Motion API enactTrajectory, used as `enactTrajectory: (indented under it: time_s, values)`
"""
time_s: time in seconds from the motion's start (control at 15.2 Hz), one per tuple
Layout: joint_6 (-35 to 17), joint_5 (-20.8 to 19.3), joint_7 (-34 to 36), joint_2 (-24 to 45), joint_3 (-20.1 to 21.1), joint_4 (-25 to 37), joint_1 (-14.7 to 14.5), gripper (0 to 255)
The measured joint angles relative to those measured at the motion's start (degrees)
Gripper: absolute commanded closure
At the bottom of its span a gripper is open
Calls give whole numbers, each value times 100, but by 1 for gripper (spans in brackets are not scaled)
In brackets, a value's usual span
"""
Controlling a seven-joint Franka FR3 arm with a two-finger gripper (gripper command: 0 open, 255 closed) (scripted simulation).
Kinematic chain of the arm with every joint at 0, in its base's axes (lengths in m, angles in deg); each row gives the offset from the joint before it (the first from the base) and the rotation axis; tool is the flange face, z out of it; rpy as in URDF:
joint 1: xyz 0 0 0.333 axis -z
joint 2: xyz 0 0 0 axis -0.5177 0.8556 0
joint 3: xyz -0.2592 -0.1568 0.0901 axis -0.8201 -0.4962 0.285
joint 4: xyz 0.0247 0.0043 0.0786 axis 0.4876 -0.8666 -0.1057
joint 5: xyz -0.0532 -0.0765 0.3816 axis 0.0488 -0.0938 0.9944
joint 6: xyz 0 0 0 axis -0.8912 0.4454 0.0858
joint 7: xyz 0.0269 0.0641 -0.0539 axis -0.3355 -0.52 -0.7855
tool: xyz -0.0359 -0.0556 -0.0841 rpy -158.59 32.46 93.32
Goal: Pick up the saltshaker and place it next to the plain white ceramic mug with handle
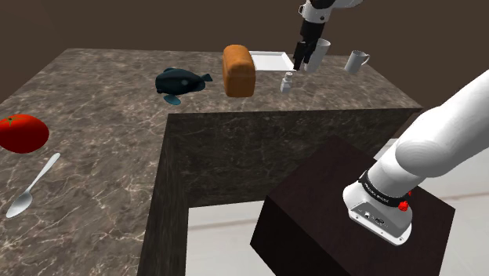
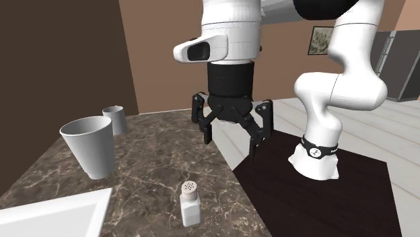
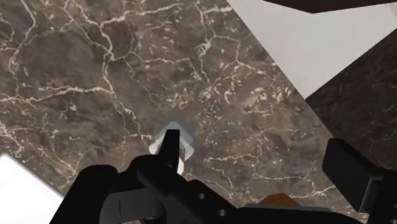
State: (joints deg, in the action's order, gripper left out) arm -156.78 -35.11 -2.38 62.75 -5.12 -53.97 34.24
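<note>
The saltshaker (image 1: 287,82) is a small white bottle with a pale perforated cap, upright on the dark marble counter (image 1: 117,141). My black gripper (image 1: 304,59) hangs open above it, off to one side and not touching. In the second exterior view the open gripper (image 2: 232,143) is above and behind the saltshaker (image 2: 190,204). In the wrist view the saltshaker (image 3: 173,137) peeks out beside one finger (image 3: 170,146), outside the gap. The white mug with handle (image 1: 356,60) stands farther along the counter, and it is also seen as the mug (image 2: 116,120) behind a cup.
A handle-less white cup (image 2: 89,146) stands between mug and shaker. A white tray (image 1: 269,60), a bread loaf (image 1: 239,70), a dark fish-shaped object (image 1: 180,81), a tomato (image 1: 22,132) and a spoon (image 1: 33,186) share the counter. The dark stand (image 1: 353,212) sits beside the counter's edge.
</note>
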Motion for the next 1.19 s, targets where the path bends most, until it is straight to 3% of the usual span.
enactTrajectory:
  time_s: [0.46, 1.19]
  values:
    - [-526, 333, -593, 1334, -234, 865, 135, 0]
    - [-1084, 450, -700, 1679, -233, 648, 155, 0]
